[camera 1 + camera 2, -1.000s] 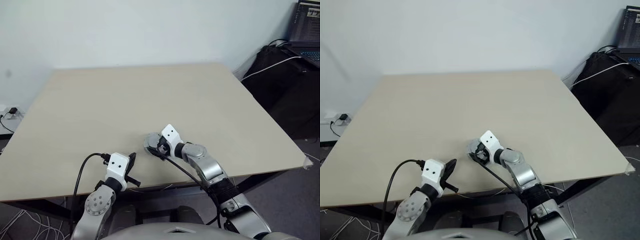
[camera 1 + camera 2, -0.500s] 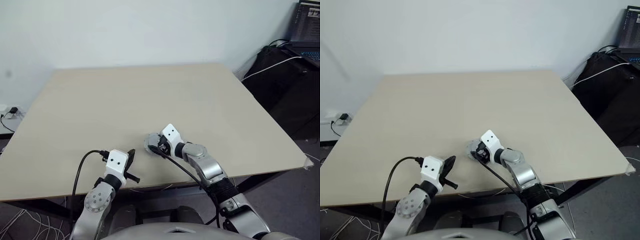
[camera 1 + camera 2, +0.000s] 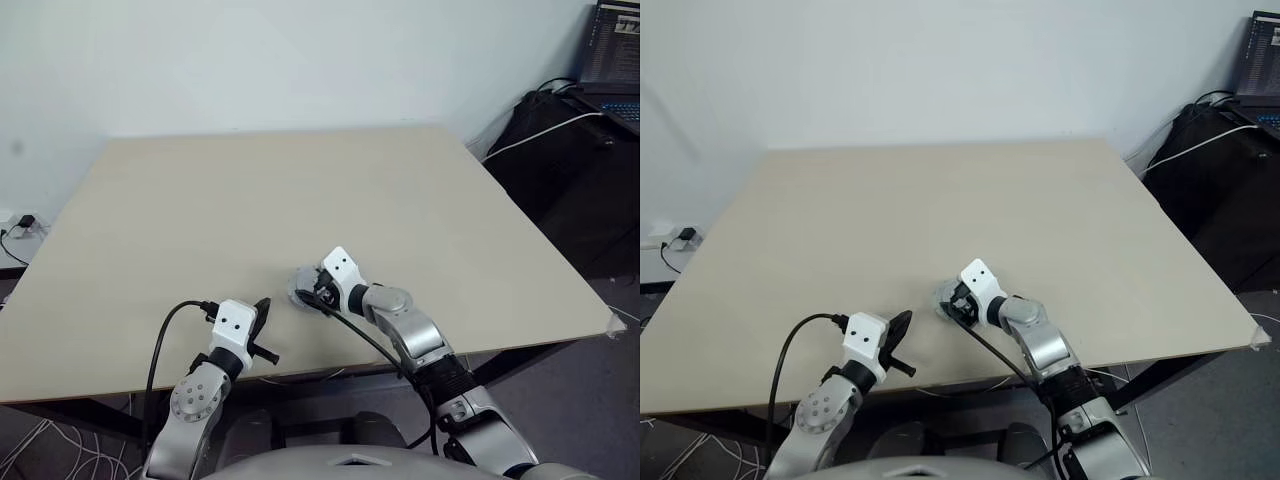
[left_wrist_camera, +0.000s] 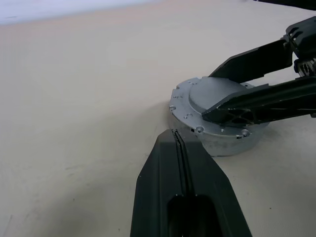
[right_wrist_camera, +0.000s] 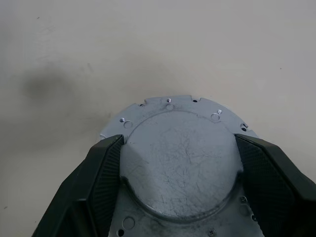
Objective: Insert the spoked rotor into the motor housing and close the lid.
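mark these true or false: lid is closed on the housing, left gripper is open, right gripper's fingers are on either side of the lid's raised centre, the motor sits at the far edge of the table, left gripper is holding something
1. The lid is down on the motor housing. True.
2. The left gripper is open. False: its two fingers are pressed together.
3. The right gripper has a finger on each side of the lid's raised centre. True.
4. The motor sits at the far edge of the table. False: it lies near the robot's edge.
5. The left gripper is holding something. False: it holds nothing and points at the housing from beside it.
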